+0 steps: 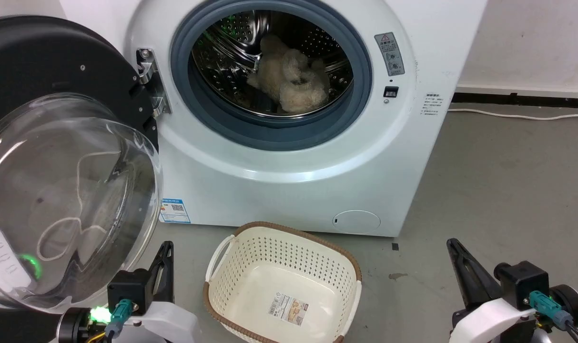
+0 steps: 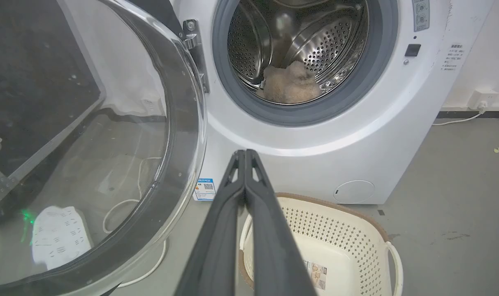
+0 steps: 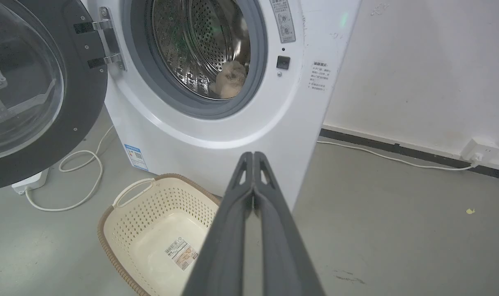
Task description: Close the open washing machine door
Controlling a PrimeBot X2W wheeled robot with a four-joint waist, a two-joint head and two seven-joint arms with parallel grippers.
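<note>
Round black-rimmed glass-bowled washing machine door, frame left: stiff, probably heavy; push its rim. Left gripper, right gripper: pressed together.

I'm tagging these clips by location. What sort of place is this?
Likely a laundry or utility corner, perhaps a test room: a white front-loading washing machine with its door swung open, and a plastic laundry basket on the bare grey floor before it.
</note>
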